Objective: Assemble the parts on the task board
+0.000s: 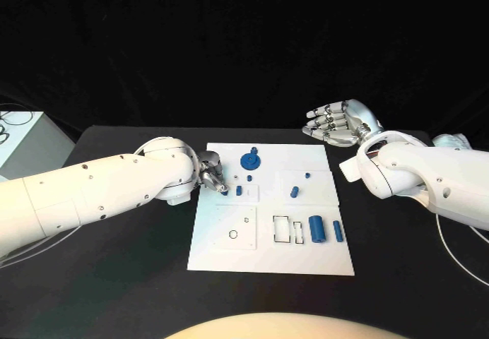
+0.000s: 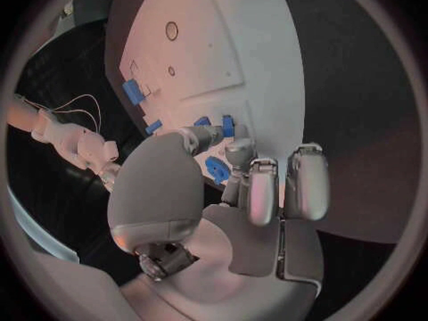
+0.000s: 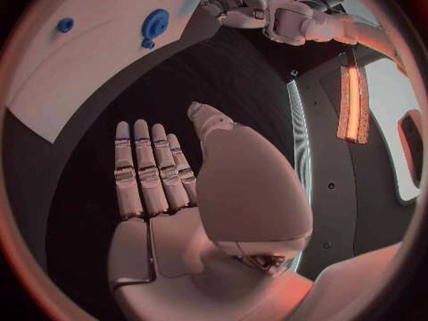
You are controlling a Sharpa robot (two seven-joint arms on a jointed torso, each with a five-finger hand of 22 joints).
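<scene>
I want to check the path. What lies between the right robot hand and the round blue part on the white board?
In the head view, only bare white board and black table lie between the right robot hand and the round blue part.

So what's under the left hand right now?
The left hand is over the task board's left edge, fingertips at a small blue part. Whatever lies beneath its palm is covered.
</scene>
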